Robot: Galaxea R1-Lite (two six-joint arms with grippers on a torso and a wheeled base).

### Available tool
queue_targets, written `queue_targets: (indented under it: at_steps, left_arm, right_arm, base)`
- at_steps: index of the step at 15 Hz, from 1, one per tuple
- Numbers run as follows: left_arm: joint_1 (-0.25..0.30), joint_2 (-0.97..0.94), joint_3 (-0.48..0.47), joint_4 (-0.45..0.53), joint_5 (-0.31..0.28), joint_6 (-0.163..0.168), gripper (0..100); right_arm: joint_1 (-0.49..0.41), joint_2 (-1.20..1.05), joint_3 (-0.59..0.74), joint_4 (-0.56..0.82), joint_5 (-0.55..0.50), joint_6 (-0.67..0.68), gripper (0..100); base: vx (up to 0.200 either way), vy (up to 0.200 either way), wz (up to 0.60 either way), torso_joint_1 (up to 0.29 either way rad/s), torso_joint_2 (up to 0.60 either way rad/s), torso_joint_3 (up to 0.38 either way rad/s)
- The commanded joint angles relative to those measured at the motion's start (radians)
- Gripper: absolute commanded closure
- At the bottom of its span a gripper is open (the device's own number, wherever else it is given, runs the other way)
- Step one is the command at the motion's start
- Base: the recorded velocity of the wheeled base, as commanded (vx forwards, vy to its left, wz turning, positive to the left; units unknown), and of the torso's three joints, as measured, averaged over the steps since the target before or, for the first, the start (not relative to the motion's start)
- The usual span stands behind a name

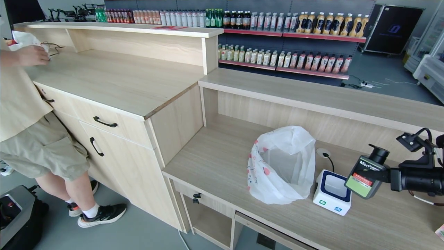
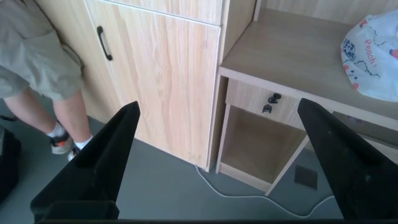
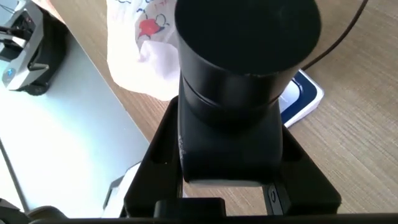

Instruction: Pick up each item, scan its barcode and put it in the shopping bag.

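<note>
The right gripper (image 1: 381,173) is clamped around a grey bottle (image 1: 364,177) with a black cap, holding it tilted in the air above the low wooden desk (image 1: 215,156), cap end up. In the right wrist view the gripper (image 3: 230,158) grips the bottle (image 3: 249,62) from both sides. The bottle's lower end hangs just beside the right edge of the white scanner (image 1: 332,192) with the blue-rimmed window, which sits on the desk. Touching the scanner's left side stands the shopping bag (image 1: 281,166), white with red prints, its mouth open upward. The left gripper (image 2: 217,107) hangs well above the height of the desk top, fingers spread wide with nothing between them. Farther back, shelves (image 1: 288,34) carry rows of bottled drinks.
</note>
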Motion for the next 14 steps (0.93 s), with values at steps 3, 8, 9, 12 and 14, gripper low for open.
queue_targets:
  at_steps: [3, 8, 9, 12, 14]
  left_arm:
    - [0.0, 0.001, 0.0, 0.0, 0.0, -0.001, 0]
    - [0.0, 0.001, 0.0, 0.0, 0.0, -0.001, 0]
    - [0.0, 0.001, 0.0, 0.0, 0.0, -0.001, 0]
    - [0.0, 0.001, 0.0, 0.0, 0.0, -0.001, 0]
    - [0.0, 0.001, 0.0, 0.0, 0.0, -0.001, 0]
  right_arm:
    - [0.0, 0.045, -0.015, 0.0, 0.026, -0.003, 100]
    - [0.005, 0.081, -0.027, 0.002, 0.061, -0.054, 100]
    - [0.0, 0.09, -0.03, 0.0, 0.074, -0.083, 100]
    - [-0.002, 0.104, -0.052, 0.005, 0.117, -0.1, 100]
    - [0.001, 0.122, -0.052, 0.0, 0.12, -0.101, 100]
  base:
    - [0.0, 0.0, 0.0, 0.0, 0.0, 0.0]
    - [0.0, 0.0, 0.0, 0.0, 0.0, 0.0]
    - [0.0, 0.0, 0.0, 0.0, 0.0, 0.0]
    - [0.0, 0.0, 0.0, 0.0, 0.0, 0.0]
    - [0.0, 0.0, 0.0, 0.0, 0.0, 0.0]
